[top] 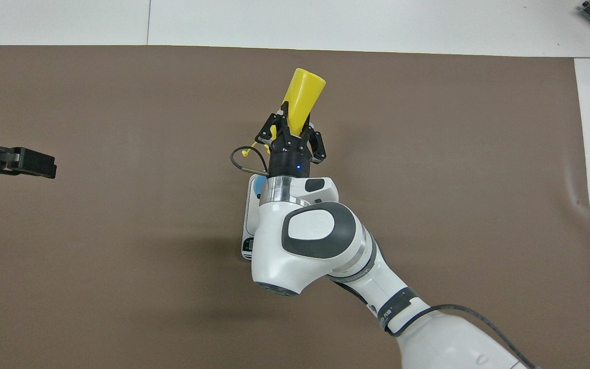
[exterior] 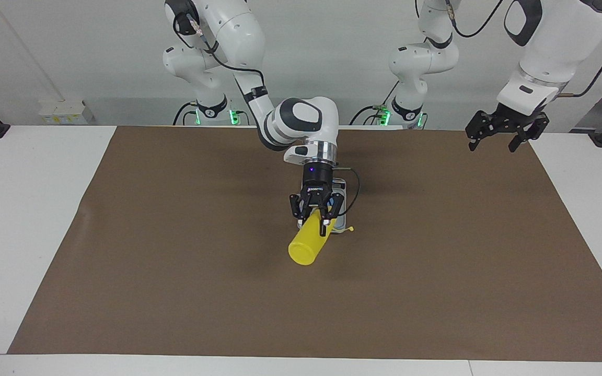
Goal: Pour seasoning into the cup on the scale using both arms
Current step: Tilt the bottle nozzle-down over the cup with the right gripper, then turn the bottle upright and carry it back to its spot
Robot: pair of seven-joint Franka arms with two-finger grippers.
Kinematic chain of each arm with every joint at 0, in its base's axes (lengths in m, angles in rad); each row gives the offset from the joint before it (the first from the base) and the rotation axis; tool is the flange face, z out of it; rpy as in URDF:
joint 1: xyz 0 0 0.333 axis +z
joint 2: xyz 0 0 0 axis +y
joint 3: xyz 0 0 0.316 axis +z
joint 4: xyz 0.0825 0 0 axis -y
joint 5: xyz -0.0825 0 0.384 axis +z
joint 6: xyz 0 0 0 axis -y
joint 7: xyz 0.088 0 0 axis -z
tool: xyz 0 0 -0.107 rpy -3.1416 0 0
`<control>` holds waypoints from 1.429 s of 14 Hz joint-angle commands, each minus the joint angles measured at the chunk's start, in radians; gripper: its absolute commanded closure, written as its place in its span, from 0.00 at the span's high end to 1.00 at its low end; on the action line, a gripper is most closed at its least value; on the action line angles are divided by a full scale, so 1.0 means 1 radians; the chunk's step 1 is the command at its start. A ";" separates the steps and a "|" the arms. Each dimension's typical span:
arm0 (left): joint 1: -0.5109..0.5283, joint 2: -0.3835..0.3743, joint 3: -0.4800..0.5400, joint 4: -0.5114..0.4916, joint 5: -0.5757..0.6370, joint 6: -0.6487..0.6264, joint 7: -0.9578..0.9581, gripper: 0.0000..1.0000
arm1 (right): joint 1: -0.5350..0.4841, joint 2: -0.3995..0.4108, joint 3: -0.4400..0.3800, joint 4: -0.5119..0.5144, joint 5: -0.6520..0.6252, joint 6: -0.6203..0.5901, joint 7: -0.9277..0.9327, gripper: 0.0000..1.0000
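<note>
Yellow squeeze bottle [exterior: 307,241] is held by the right gripper [exterior: 315,213] over the middle of the brown mat [exterior: 175,271]; we see its fingers [exterior: 325,226] closed on the bottle's body near the nozzle end. We note the bottle is tipped steeply: in the facing view its flat base points toward 7 o'clock and the nozzle end toward 1 o'clock, hidden under the gripper. The small tethered cap [exterior: 350,228] hangs loose at about 3 o'clock of the gripper in that view.

We find the scale [top: 252,215] lying on the mat directly beneath the right arm's wrist, mostly covered by it; in the overhead view only one long edge and the dark display end at 6 o'clock show. A sliver of light blue, the cup [top: 259,183], shows on the scale just under the wrist flange. We cannot tell whether the nozzle is over the cup's mouth.

The left gripper [exterior: 506,130] waits in the air over the mat's edge at the left arm's end of the surface [exterior: 39,209], well apart from the scale. Its fingers stand wide apart, holding nothing.
</note>
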 commanded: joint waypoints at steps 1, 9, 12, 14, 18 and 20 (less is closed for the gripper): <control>-0.002 -0.003 -0.001 0.004 0.014 -0.019 0.008 1.00 | -0.001 -0.009 0.001 -0.006 -0.050 -0.005 0.030 0.00; -0.001 -0.003 -0.001 0.004 0.012 -0.019 0.007 1.00 | -0.010 -0.013 0.007 0.046 0.147 0.046 0.018 0.00; -0.001 -0.001 -0.001 0.006 0.011 -0.019 0.004 1.00 | -0.033 -0.054 0.007 0.043 0.356 0.100 0.015 0.00; 0.001 -0.001 -0.001 0.007 0.009 -0.019 0.004 1.00 | -0.041 -0.088 0.007 0.040 0.522 0.114 0.010 0.00; 0.004 -0.001 0.000 0.010 -0.005 -0.021 0.001 1.00 | -0.040 -0.134 0.009 0.040 0.914 0.113 -0.026 0.00; 0.005 -0.001 0.000 0.009 -0.005 -0.021 0.002 1.00 | -0.039 -0.157 0.009 0.040 1.144 0.108 -0.086 0.00</control>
